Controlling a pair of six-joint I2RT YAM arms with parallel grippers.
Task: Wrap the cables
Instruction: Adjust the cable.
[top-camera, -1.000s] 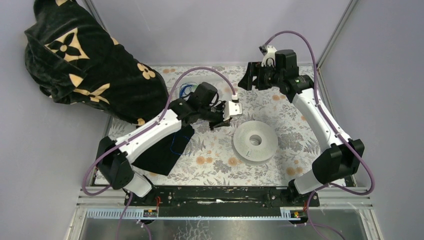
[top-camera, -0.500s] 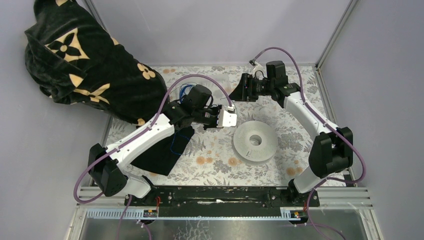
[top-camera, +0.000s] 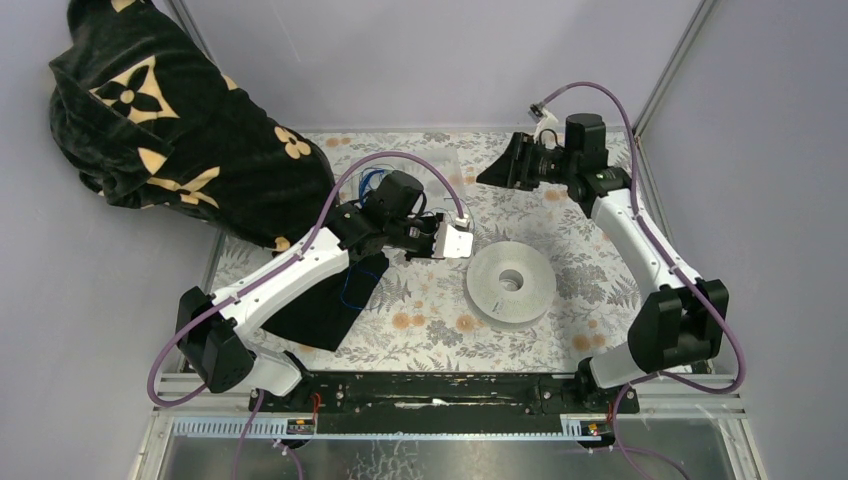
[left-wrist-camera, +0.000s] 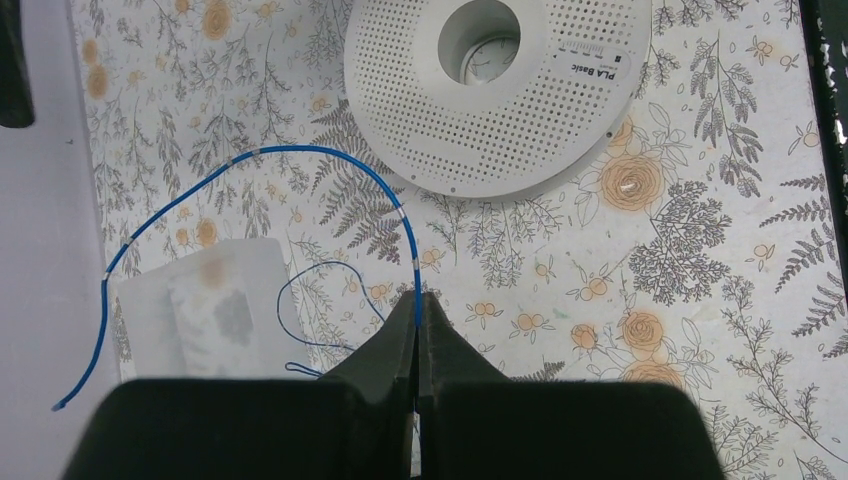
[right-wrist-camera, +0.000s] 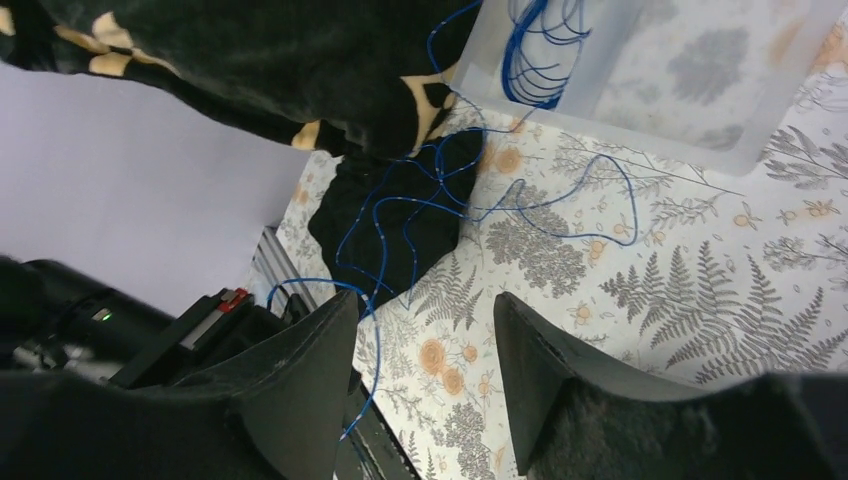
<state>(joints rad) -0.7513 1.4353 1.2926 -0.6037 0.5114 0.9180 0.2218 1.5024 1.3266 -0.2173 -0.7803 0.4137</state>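
My left gripper (left-wrist-camera: 417, 305) is shut on a bright blue cable (left-wrist-camera: 300, 152) that arcs up from the jaws and left over the table to a free end. A thinner dark blue wire (left-wrist-camera: 300, 300) loops beside the fingers. In the top view the left gripper (top-camera: 428, 247) hangs just left of the white perforated spool (top-camera: 510, 283). My right gripper (right-wrist-camera: 425, 310) is open and empty, held above the table at the back (top-camera: 497, 170). A tangle of blue cables (right-wrist-camera: 410, 220) lies over a black cloth, and a coil (right-wrist-camera: 540, 50) sits in a clear tray.
The spool (left-wrist-camera: 500, 90) lies flat on the floral tablecloth. A clear plastic piece (left-wrist-camera: 200, 310) lies left of my left gripper. A black blanket with tan flowers (top-camera: 170, 130) fills the back left. A black cloth (top-camera: 330, 300) lies under the left arm.
The right arm swung left toward the middle, then back right to the rear. The left arm shifted slightly left with the cable and then stayed still.
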